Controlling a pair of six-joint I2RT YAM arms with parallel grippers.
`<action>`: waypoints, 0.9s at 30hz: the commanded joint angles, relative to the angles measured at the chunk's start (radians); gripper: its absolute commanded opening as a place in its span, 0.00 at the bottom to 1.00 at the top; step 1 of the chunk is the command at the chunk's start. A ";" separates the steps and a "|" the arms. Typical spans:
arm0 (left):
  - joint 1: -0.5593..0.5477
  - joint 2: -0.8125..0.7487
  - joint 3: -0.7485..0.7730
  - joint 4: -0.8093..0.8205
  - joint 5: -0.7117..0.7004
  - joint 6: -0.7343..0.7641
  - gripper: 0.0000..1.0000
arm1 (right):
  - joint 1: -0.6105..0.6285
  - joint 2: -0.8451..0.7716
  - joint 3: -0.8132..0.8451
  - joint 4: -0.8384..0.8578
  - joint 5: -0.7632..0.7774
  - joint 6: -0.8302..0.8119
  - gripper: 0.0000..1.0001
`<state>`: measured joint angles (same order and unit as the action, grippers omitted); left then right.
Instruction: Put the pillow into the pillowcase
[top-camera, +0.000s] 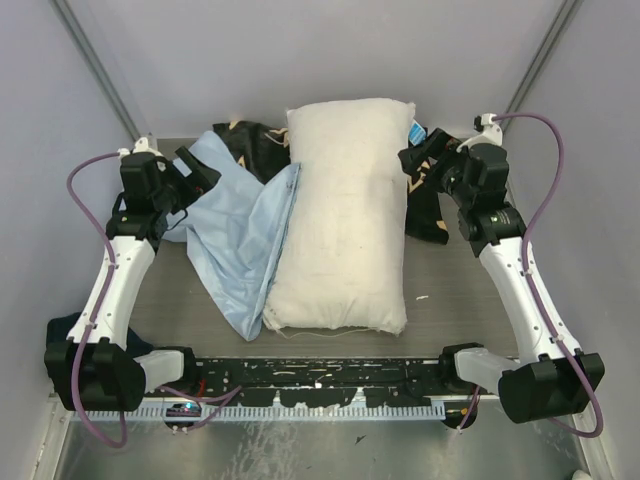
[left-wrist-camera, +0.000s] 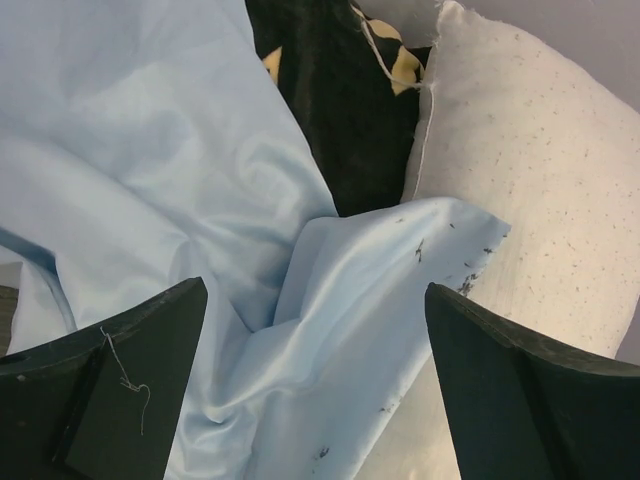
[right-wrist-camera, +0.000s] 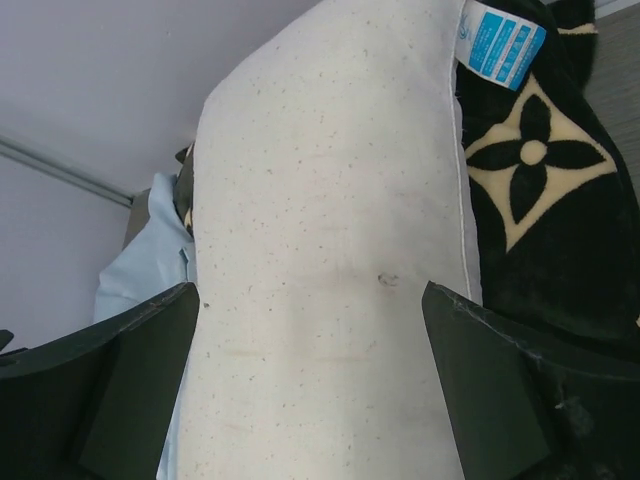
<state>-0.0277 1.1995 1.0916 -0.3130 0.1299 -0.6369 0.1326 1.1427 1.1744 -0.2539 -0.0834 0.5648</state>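
Insertion not started: pillow (top-camera: 345, 215) is lying mid-table (top-camera: 450, 290), fully outside the crumpled pillowcase (top-camera: 240, 225) lapping its left edge, with left gripper (top-camera: 197, 168) and right gripper (top-camera: 415, 160) both hovering wide open, gripping nothing.

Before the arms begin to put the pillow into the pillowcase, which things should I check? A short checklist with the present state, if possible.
1. Left end effector open above the pillowcase: ok.
2. Right end effector open above the pillow: ok.
3. Pillowcase lies flat: not ok, crumpled and folded.
4. Pillowcase opening located: cannot tell.
5. Black cloth away from the pillow: not ok, it touches it.
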 joint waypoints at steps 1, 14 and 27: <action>-0.005 -0.015 0.033 -0.029 0.029 0.017 0.98 | 0.008 -0.055 -0.034 0.112 -0.053 -0.012 1.00; -0.174 0.063 0.153 -0.266 -0.117 0.224 0.98 | 0.012 -0.055 -0.041 0.115 -0.140 -0.013 1.00; -0.476 0.086 0.041 -0.326 -0.225 0.291 0.98 | 0.016 -0.110 -0.106 0.097 -0.150 -0.006 1.00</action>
<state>-0.4778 1.3281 1.1797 -0.5987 -0.0601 -0.3683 0.1432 1.0714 1.0672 -0.1890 -0.2127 0.5591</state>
